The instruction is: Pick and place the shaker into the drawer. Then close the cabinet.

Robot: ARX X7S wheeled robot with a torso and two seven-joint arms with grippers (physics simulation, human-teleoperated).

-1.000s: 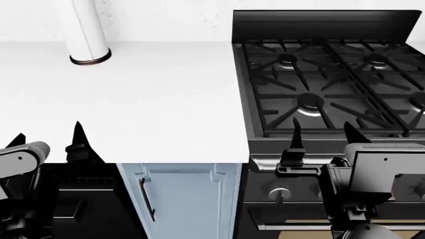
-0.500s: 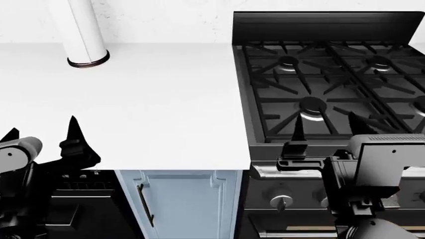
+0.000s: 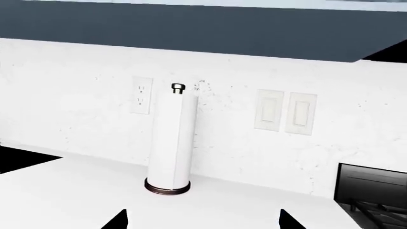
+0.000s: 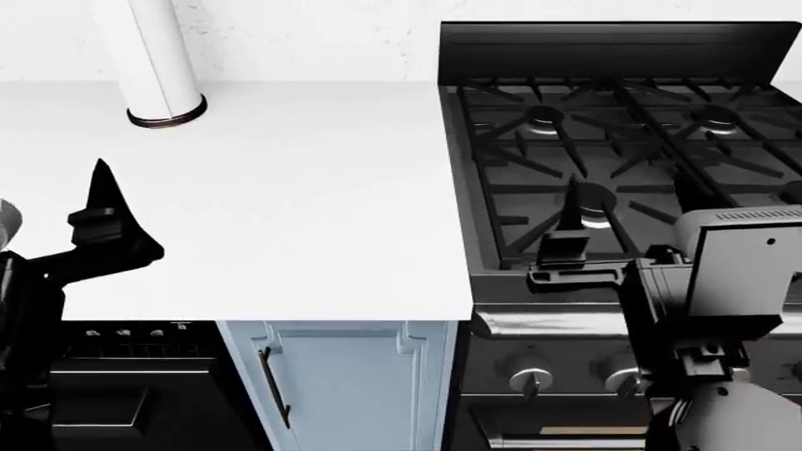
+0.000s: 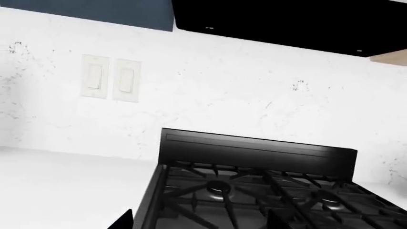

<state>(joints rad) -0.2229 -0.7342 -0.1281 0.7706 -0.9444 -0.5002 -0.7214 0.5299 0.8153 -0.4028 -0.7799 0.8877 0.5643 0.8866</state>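
Both arms had risen since the earlier frames: the left gripper (image 4: 56, 193) now stood over the counter's (image 4: 300, 207) left edge, the right gripper (image 4: 633, 202) over the stove's (image 4: 602, 122) front edge. Each claw's fingers stood apart, holding nothing. Only a paper-towel roll (image 4: 157, 66) stood near the counter's back edge. No shaker or drawer was in view, so the search looked barely begun.

Home kitchen, simulator render. White worktop (image 4: 300, 197) runs along a white speckled wall (image 3: 89, 124). Black gas range (image 4: 614, 141) with cast grates and burners sits flush beside it, control knobs (image 4: 532, 381) on its front. Pale blue base cabinet door (image 4: 345, 385) with a dark handle below the worktop. Paper towel roll on a stand (image 3: 170, 140), wall outlet (image 3: 141, 95), two light switches (image 3: 285, 110). Dark blue upper cabinet (image 3: 190, 28) overhead.
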